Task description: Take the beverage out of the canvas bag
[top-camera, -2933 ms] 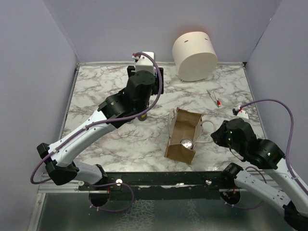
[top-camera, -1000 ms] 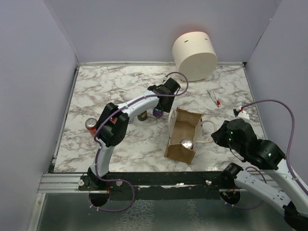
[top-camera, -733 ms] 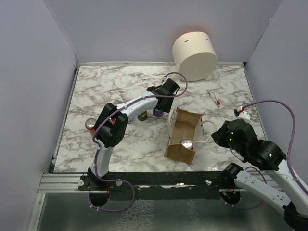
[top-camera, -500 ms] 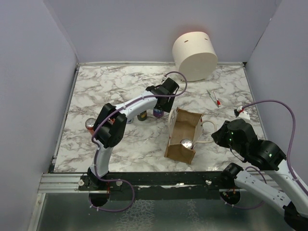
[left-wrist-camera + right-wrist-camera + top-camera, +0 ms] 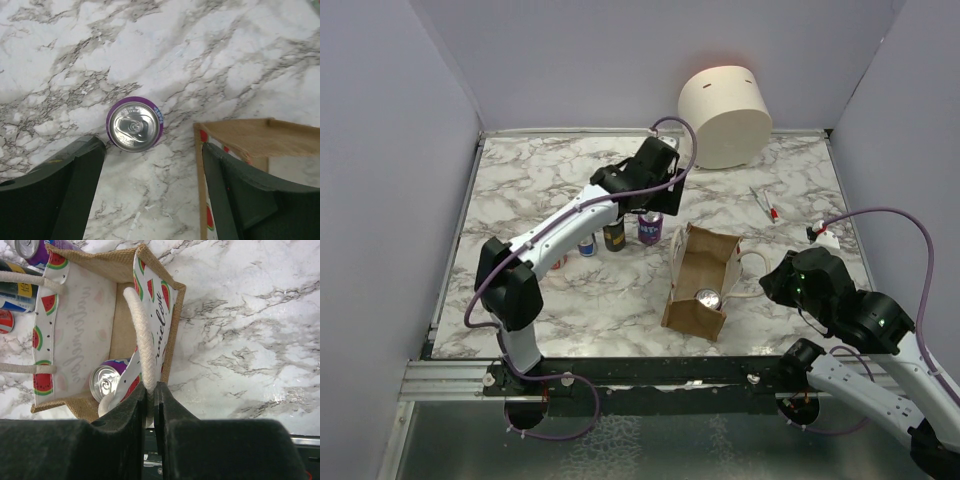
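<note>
Lavender walls (image 5: 390,150) enclose marble table (image 5: 520,200) bearing canvas bag (image 5: 705,262).

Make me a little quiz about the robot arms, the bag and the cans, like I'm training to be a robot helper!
1. True or false: the canvas bag is empty.
2. What is the right end effector pinching? A) the bag's rope handle B) a spoon C) a banana
3. Fill in: the standing can below the left end effector has a ___ side.

Key: 1 false, a silver-topped can lies inside. 2 A. 3 purple.
</note>
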`<state>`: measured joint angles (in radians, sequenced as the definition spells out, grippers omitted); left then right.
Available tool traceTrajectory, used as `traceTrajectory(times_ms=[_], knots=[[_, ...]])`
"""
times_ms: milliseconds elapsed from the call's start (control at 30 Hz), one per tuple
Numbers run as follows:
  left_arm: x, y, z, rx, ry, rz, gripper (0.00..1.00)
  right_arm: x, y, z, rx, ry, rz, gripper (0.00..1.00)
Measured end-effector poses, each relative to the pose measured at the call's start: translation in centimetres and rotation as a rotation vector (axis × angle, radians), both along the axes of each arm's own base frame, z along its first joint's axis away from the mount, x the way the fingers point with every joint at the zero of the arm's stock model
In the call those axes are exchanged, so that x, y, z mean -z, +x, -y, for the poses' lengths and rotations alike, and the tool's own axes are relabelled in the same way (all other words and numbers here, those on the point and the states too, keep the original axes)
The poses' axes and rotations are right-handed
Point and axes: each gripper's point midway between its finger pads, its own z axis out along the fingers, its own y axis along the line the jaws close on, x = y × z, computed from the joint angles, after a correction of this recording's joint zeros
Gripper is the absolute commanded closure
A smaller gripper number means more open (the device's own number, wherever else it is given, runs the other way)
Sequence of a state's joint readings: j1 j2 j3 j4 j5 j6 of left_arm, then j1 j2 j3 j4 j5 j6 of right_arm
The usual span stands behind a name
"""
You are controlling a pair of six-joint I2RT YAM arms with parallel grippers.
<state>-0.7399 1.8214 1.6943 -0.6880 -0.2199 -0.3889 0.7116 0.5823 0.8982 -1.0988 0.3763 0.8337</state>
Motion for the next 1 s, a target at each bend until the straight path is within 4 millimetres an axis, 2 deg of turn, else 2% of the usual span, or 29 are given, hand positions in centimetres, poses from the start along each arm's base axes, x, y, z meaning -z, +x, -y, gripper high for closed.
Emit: traceTrajectory(times_ms=[100, 200, 267, 333, 400, 467, 567, 633, 1000], knots=[[-3.4, -1.0, 0.6, 0.039, -0.094, 0.036, 0.23, 0.0, 0.0, 0.0, 0.0, 0.0, 0.0, 0.89], [-7.2, -2.7, 1.6, 0.089, -0.198, 0.093, 0.32, 0.0, 0.0, 0.0, 0.0, -0.002, -0.002, 0.89], [-9.5, -4.4, 2.6, 0.133, -0.258, 0.13, 0.35, 0.1, 0.1, 0.0, -0.001, -0.005, -0.005, 0.89], [-11.1, -6.7, 4.5, 0.198, -0.296, 0.163, 0.37, 0.2, 0.1, -0.1, -0.001, -0.008, -0.008, 0.89], [-11.5, -9.2, 6.8, 0.267, -0.312, 0.172, 0.38, 0.2, 0.1, -0.1, -0.001, -0.011, -0.011, 0.89], [-10.9, -11.8, 8.8, 0.336, -0.297, 0.163, 0.4, 0.3, 0.1, -0.1, -0.001, -0.012, -0.013, 0.89], [-8.8, -15.4, 11.4, 0.432, -0.241, 0.138, 0.41, 0.3, 0.1, -0.1, -0.001, -0.012, -0.012, 0.89], [-7.4, -16.5, 12.1, 0.46, -0.201, 0.124, 0.41, 0.2, 0.1, -0.1, -0.001, -0.011, -0.011, 0.89], [-1.3, -16.9, 11.6, 0.438, -0.082, 0.025, 0.4, 0.1, 0.1, -0.1, 0.0, -0.006, -0.007, 0.89]])
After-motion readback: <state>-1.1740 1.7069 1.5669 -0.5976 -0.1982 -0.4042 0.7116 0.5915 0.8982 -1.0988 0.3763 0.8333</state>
